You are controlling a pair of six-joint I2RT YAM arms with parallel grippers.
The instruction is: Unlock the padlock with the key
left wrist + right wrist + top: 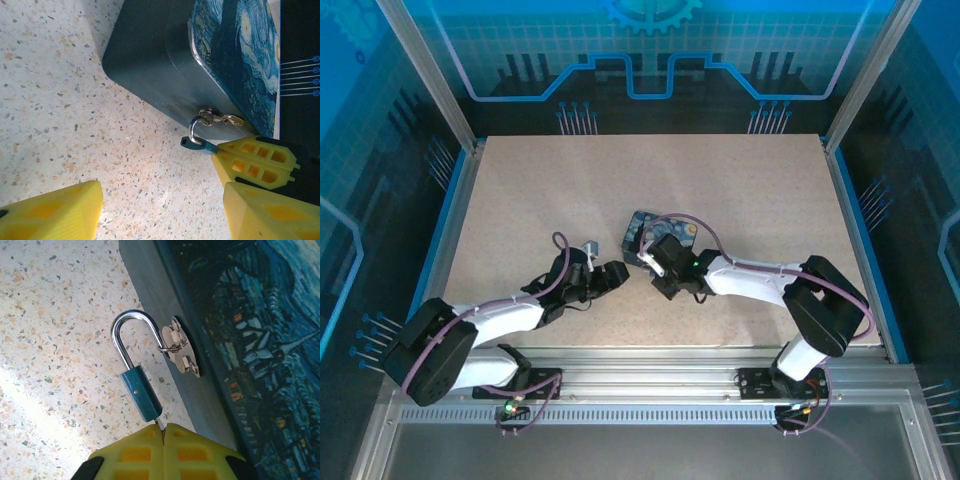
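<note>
Centrally placed item: padlock (141, 395), small, with a teal-blue block body and a bright silver shackle (122, 335). The shackle's loop is threaded through the ring of a small metal hasp (179, 347) on the side wall of the tin. The body hangs away from the tin, tilted, over the speckled table (50, 340).

Item two: key (160, 423). Only a thin sliver of metal shows at the padlock's lower end, and it seems to be the blade entering the keyhole; the view is too tight to be sure.

Item three: right gripper (162, 432), yellow fingers pressed together on that sliver, tips almost touching the padlock body.

Item four: left gripper (161, 192), yellow fingers spread wide apart, holding nothing, low over the table just short of the padlock (192, 141).

Item five: tin (160, 55), dark blue, rectangular, with a swirly night-sky print on its lid. It lies flat near mid-table (638, 232), directly behind the padlock.

Obstruction: from above, the right gripper (655, 262) and its wrist cover the padlock, and the left gripper (610, 275) crowds in from the other side.
</note>
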